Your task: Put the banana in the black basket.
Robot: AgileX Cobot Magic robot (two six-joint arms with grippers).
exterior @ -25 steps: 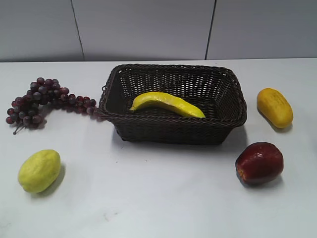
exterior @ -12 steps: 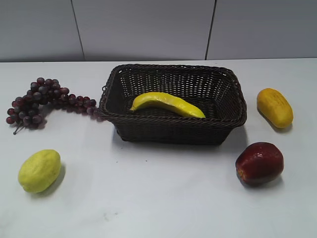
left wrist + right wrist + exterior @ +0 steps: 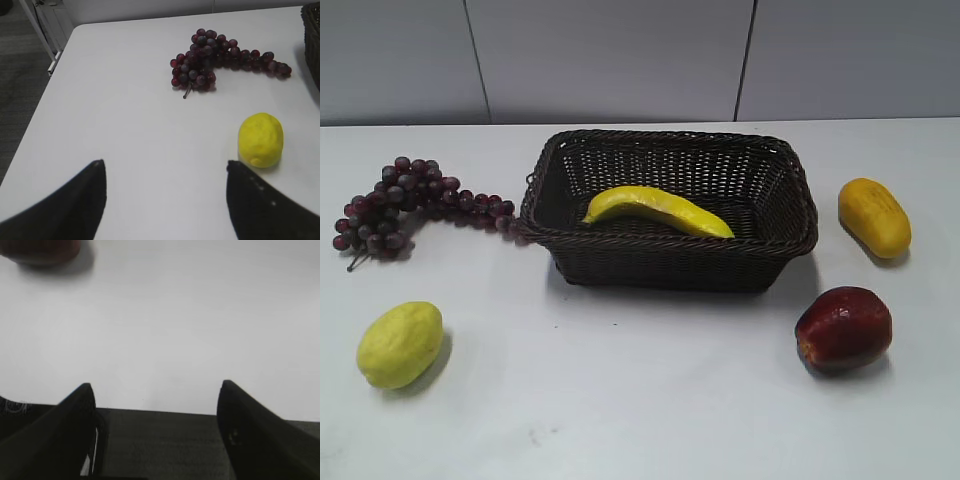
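The banana (image 3: 658,209) lies inside the black basket (image 3: 670,268), which stands at the middle of the white table. Neither gripper shows in the exterior view. In the left wrist view my left gripper (image 3: 165,165) is open and empty above the table's left part, and a corner of the basket (image 3: 312,20) shows at the upper right. In the right wrist view my right gripper (image 3: 155,387) is open and empty over the table's front edge. The banana is out of both wrist views.
A bunch of dark red grapes (image 3: 405,200) (image 3: 215,57) lies left of the basket. A pale yellow-green fruit (image 3: 400,343) (image 3: 260,139) sits front left. A yellow-orange oval fruit (image 3: 874,216) is at the right, a red apple (image 3: 843,328) (image 3: 40,249) front right.
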